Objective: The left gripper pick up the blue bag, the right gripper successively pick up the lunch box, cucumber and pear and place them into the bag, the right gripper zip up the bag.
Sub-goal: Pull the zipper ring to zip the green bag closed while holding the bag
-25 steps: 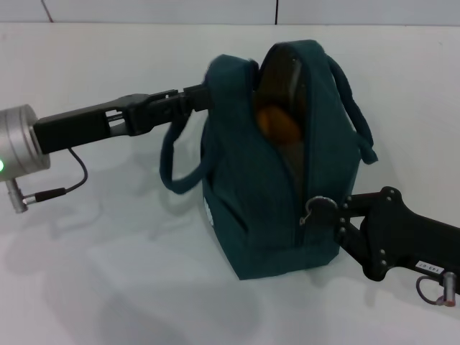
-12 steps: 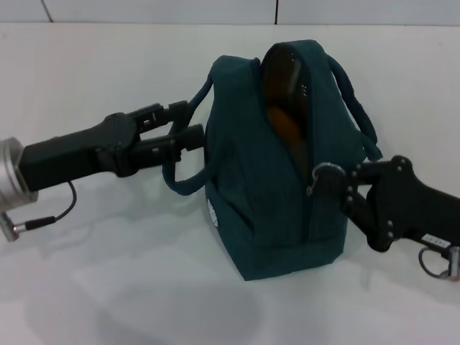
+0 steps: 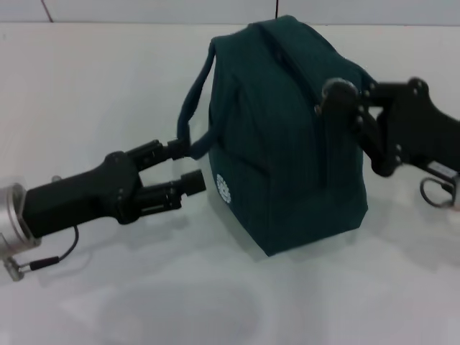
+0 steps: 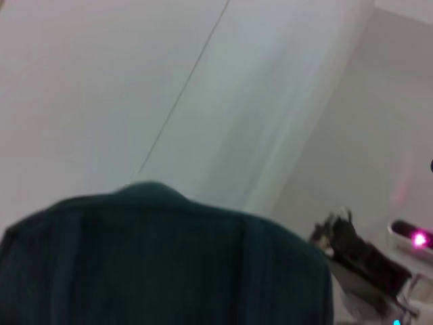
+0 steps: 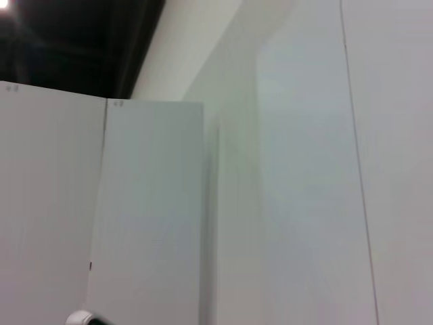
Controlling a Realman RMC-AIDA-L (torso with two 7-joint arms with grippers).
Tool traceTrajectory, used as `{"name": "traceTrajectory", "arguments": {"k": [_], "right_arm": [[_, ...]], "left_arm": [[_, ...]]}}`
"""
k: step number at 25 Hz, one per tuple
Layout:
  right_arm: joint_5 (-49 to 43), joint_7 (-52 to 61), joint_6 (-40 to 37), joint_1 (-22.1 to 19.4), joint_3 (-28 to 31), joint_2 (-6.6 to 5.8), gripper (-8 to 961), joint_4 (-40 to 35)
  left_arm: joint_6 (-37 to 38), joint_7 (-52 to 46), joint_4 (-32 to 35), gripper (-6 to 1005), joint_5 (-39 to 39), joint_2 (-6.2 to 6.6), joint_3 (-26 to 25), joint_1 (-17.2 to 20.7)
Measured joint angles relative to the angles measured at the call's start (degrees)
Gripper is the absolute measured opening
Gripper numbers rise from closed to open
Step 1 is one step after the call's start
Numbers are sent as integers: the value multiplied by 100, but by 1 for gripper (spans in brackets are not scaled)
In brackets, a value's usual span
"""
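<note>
Right gripper (image 3: 332, 92), upper right, I see pinching the blue bag (image 3: 287, 136) zipper; left gripper (image 3: 185, 167) fingers gape beside it.

We see the bag (image 3: 287, 136) standing as one tall block in the middle of the white table (image 3: 86, 86). Our left gripper (image 3: 188, 167) crowds its left face, fingers spread, one by the drooping handle (image 3: 192, 108). Our right gripper (image 3: 332, 97) presses against the bag's upper right side, closing off that flank. Bare table lies in front of the bag, and also far left behind our left arm.
</note>
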Motion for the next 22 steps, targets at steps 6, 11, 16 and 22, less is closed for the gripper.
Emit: {"name": "traceTrajectory", "arguments": {"k": [6, 11, 16, 22], "right_arm": [[-52, 32, 179, 448, -66, 43, 34, 90], [-65, 18, 363, 615, -187, 56, 35, 158], [-67, -2, 532, 781, -251, 64, 37, 158], [-67, -13, 582, 857, -253, 71, 40, 127]], "left_arm": [[-58, 311, -339, 875, 84, -12, 1, -6], [-377, 484, -576, 875, 54, -27, -13, -63], [-680, 674, -818, 874, -164, -42, -55, -181], [-673, 728, -919, 874, -353, -43, -38, -306]]}}
